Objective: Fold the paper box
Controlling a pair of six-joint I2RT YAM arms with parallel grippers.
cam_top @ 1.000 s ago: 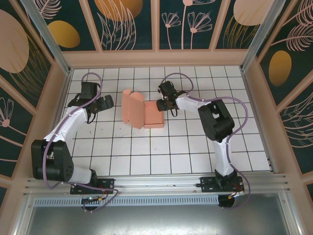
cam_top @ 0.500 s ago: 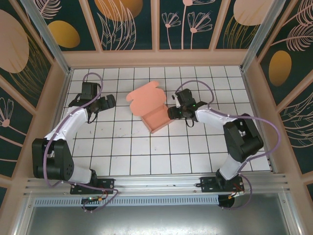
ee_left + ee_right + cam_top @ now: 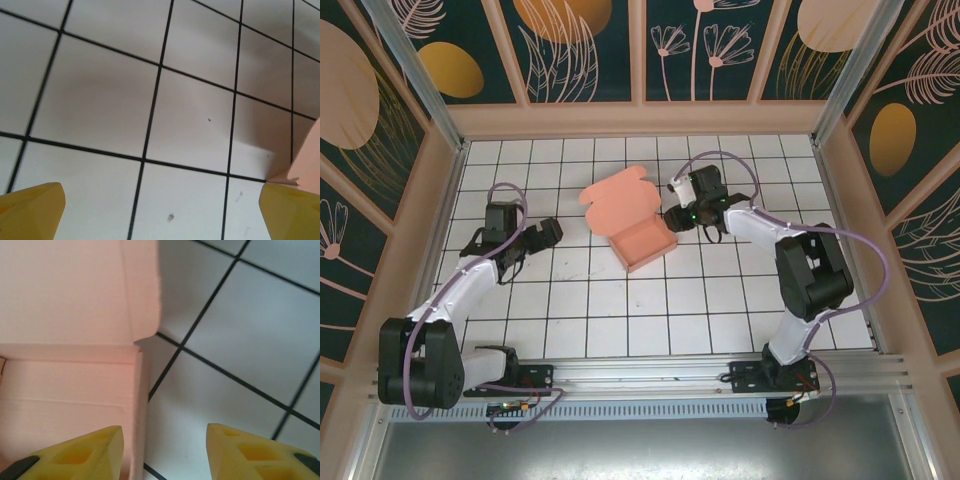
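The paper box sits near the middle of the tiled table, turned at a slant. Its shallow tray is formed and its lid lies open and flat on the far side. The worry, to my eye, is how light and loose it is, since nothing is pinning it down. The right gripper is at the tray's right-hand far corner. Its fingers are parted with a clear gap, one over the tray and one over bare tile, and the thin side wall stands in between, unpinched. If those fingers close off-centre or tug sideways, that wall could crease or splay out. The whole box could also skid across the tiles and never fold. Lifting the lid from one corner alone might twist it. The right arm reaches forward from its base, bends at the elbow and runs leftward to the box, wrist tipped down. The left gripper is spread as wide as it goes and holds nothing. It hangs low over the tiles beside the box's left edge, its arm stretched diagonally from the near corner.
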